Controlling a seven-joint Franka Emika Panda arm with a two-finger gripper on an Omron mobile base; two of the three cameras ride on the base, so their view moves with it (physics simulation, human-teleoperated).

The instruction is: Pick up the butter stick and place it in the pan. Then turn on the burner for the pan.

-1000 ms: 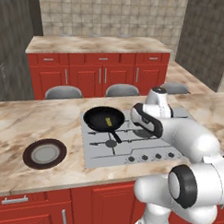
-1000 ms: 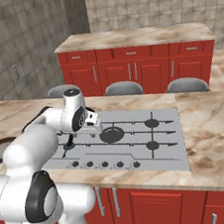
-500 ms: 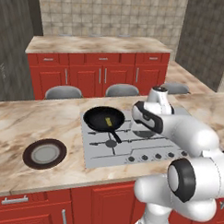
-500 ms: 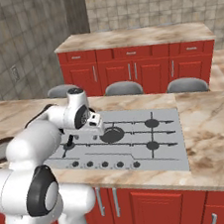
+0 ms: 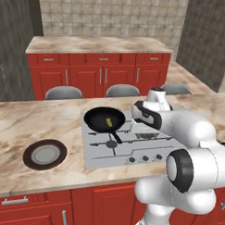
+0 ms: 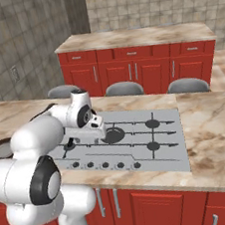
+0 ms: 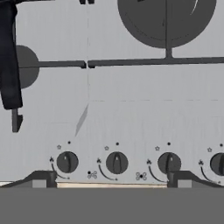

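The glossy black pan [image 5: 104, 119] sits on the hob's rear left burner, its handle [image 7: 9, 57] pointing toward the front. A small pale yellow butter stick [image 5: 108, 119] lies inside it. My gripper [image 7: 109, 182] hangs over the hob to the right of the pan, facing down at the row of burner knobs [image 7: 116, 162] along the front edge. Its fingertips [image 7: 39, 179] stand wide apart, open, with nothing between them. In the right base view the gripper [image 6: 94, 134] hovers just above the hob's left half.
The grey hob [image 5: 150, 144] is set into a marble island counter [image 5: 21, 124]. A dark brown plate with a grey centre [image 5: 45, 154] lies on the counter left of the hob. Grey stools [image 5: 63, 92] stand behind the island, with red cabinets [image 5: 102, 74] beyond.
The hand has shifted slightly to the right and lower over the hob. The pan and butter stick have not moved.
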